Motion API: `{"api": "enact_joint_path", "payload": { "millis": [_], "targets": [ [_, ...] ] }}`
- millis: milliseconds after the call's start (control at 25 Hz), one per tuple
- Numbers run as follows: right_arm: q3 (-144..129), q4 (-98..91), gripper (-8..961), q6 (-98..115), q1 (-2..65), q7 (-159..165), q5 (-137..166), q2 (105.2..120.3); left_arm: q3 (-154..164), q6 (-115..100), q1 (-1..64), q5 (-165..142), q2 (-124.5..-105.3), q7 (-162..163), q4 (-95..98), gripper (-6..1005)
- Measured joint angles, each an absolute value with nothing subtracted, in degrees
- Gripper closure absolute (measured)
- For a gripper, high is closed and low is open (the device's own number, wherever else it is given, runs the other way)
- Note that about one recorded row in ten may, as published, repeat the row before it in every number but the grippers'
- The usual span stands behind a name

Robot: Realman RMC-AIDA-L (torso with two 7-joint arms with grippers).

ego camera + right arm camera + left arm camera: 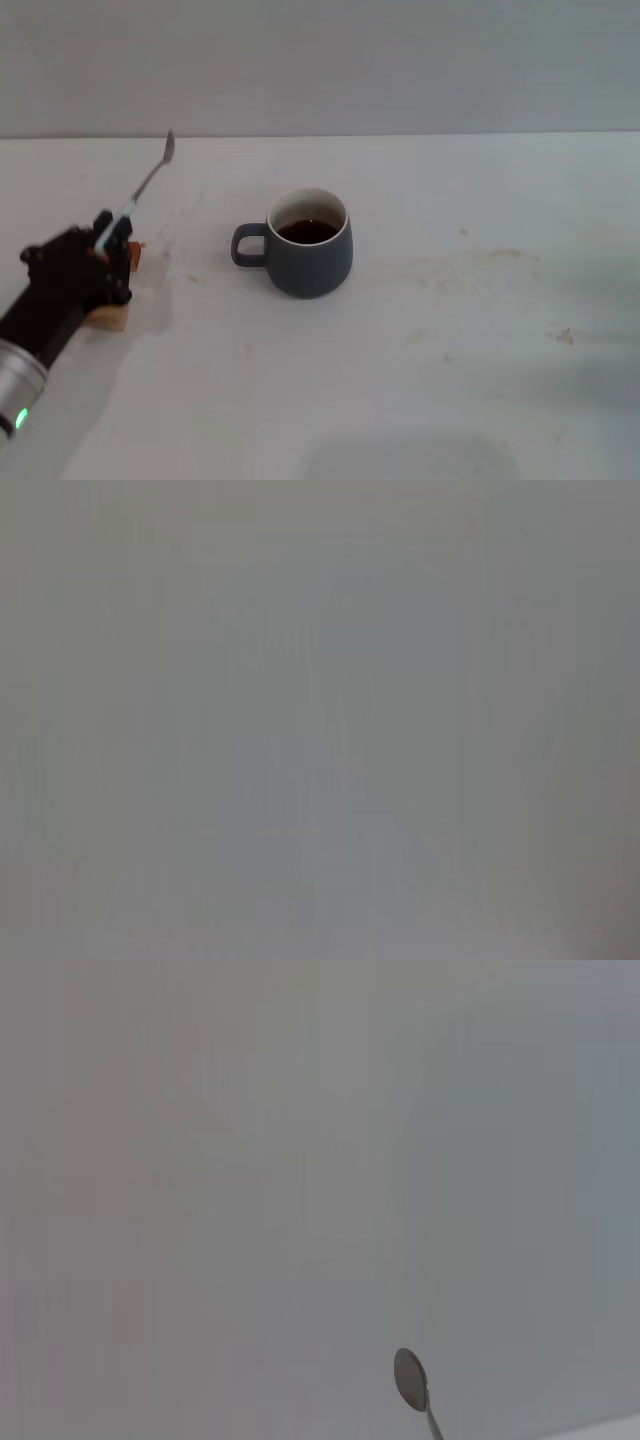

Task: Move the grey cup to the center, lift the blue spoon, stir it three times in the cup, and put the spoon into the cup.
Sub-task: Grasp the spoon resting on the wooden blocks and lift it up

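The grey cup (305, 250) stands upright near the middle of the white table (450, 330), handle pointing left, dark brown liquid inside. At the left, my left gripper (112, 240) is shut on the pale blue handle of the blue spoon (148, 186). The spoon slants up and away from the gripper, its metal bowl highest. The left wrist view shows only the spoon's bowl (410, 1378) against a blank wall. The spoon is well left of the cup and apart from it. My right gripper is out of view.
A tan wooden block (108, 318) lies under the left gripper, with a red-brown block (136, 255) just beside the fingers. Faint brown stains mark the table right of the cup. The right wrist view shows only a blank grey surface.
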State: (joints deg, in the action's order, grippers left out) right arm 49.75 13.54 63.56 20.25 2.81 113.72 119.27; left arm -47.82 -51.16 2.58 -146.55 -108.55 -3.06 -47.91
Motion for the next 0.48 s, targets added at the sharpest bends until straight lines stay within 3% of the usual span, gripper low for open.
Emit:
{"api": "enact_joint_path", "payload": {
  "millis": [480],
  "targets": [
    [49.7,14.9,954,64.0,18.9,2.8,113.7,119.25,-60.6,-33.8,-3.0,-162.6,-109.26,-2.5,-66.2,861]
  ]
}}
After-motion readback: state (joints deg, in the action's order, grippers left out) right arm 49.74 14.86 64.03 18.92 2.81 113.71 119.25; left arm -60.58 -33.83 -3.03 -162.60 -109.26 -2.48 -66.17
